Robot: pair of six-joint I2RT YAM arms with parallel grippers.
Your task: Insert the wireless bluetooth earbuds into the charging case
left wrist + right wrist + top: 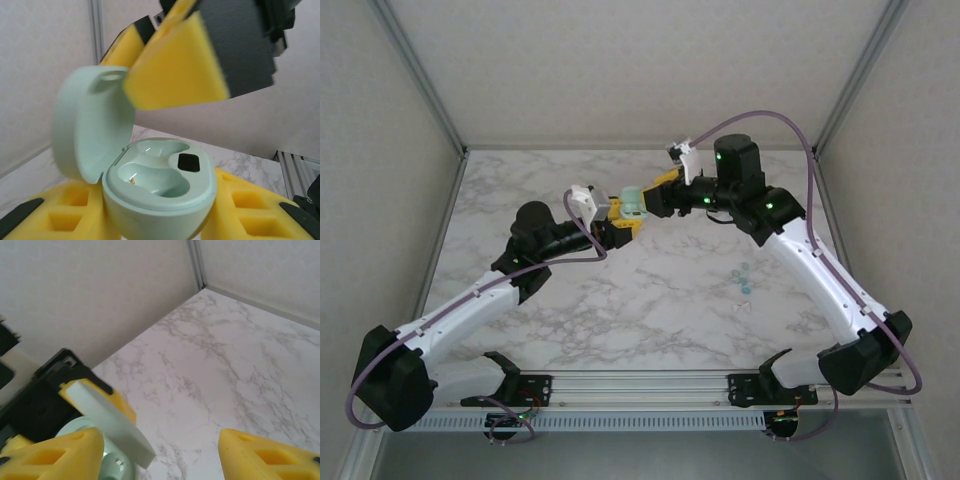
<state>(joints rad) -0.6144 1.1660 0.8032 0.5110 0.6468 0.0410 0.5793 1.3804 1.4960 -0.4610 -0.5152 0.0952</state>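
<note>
I see the marble worktop (620,320) from above. My left pincer (623,222) hangs over its middle, closed on the base of the case (160,200), with a yellow finger pressed to each side. The frame's lower edge cuts off much of those fingers in the left wrist view. The case stands open, its lid (80,125) upright and the hollow wells showing. My right pincer (160,440) is spread wide and grips nothing. One of its fingers sits at the lid's top rim, too blurred for me to tell whether it touches. The earbuds (744,277) lie on the worktop well right of the case, beside the right forearm, too small to separate.
</note>
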